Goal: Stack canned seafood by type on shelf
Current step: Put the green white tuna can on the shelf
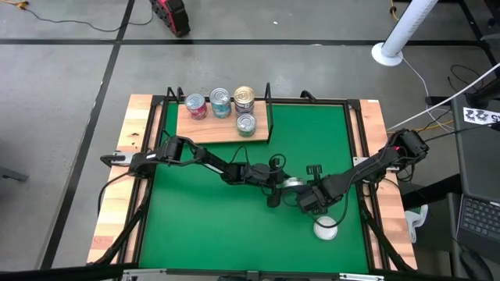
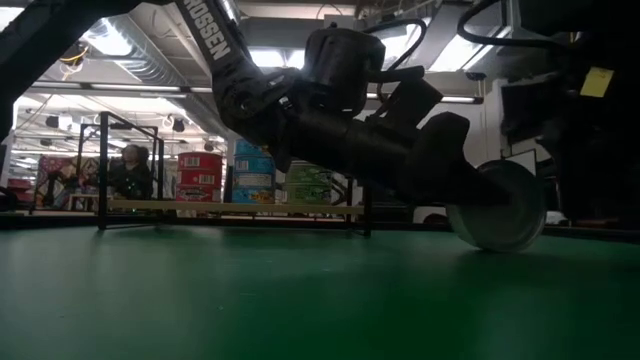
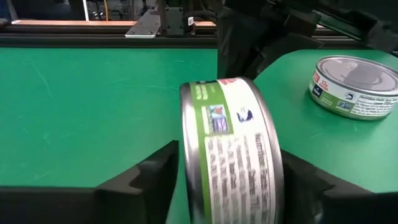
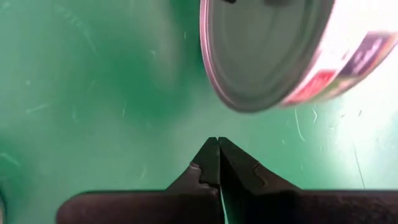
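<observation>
The wooden shelf [image 1: 211, 129] lies at the mat's far edge. It carries a red-pink tin stack [image 1: 196, 105], a blue-teal one [image 1: 220, 101], a gold one [image 1: 244, 97] and a single tin [image 1: 246, 123]. My left gripper [image 1: 287, 186] [image 3: 230, 186] sits mid-mat, closing on a green-and-white labelled tin [image 3: 233, 149] [image 2: 497, 205]. My right gripper [image 1: 307, 201] [image 4: 217, 146] is shut just on the near-right side of that tin [image 4: 267, 50], touching nothing. Another tin [image 1: 326, 228] [image 3: 354, 84] lies flat on the mat. My left gripper has the tin between its two fingers, one finger [image 3: 146, 180] at each flat face, so the labelled side wall [image 3: 239, 155] faces the wrist camera. The fingers reach in roughly level from the table's left. The tin stands on edge, tilted; whether its rim touches the mat I cannot tell.
The green mat [image 1: 195, 218] is bordered by a black frame [image 1: 152, 156] and wooden table edges. Cables run along the right side. Open mat lies to the near left. In the low view a person [image 2: 130, 170] shows in the room behind the shelf.
</observation>
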Robot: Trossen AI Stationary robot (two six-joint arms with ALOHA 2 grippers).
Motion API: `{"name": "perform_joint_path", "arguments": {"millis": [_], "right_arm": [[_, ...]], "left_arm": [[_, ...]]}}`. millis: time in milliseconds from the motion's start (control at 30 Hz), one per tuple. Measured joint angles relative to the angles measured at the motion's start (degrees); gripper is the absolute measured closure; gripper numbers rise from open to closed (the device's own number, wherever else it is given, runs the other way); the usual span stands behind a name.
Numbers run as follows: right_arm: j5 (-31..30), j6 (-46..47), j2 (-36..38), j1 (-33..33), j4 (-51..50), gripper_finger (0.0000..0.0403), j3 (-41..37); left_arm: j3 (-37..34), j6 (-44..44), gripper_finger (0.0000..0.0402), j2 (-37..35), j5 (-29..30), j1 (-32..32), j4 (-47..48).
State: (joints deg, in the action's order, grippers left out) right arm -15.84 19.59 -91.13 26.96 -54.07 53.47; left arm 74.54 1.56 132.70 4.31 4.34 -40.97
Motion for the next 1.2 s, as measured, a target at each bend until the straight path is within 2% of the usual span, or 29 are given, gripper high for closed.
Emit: {"name": "perform_joint_path", "arguments": {"millis": [200,467,833,1000,1200], "right_arm": [[1.2,0.0,0.0,0.0,-2.0,0.0400,0.1],[0.0,1.2,0.0,0.1,-10.4,0.0400,3.4],[-2.5,1.1,0.0,0.1,-12.5,0.0400,3.8],[-3.1,1.0,0.0,0.0,-12.2,0.0400,3.9],[-6.6,0.5,0.0,0.0,-11.4,0.0400,3.9]], "left_arm": [[0.0,3.3,0.0275,-1.0,-0.2,0.0,1.5],[0.0,11.3,0.0277,-10.6,-5.2,-0.9,19.7],[0.0,15.2,0.0274,-31.7,-5.3,-3.5,53.2],[0.0,22.4,0.0275,-40.4,-0.3,-4.3,64.5],[-0.9,34.8,0.0274,-46.3,10.6,-1.7,74.1]]}}
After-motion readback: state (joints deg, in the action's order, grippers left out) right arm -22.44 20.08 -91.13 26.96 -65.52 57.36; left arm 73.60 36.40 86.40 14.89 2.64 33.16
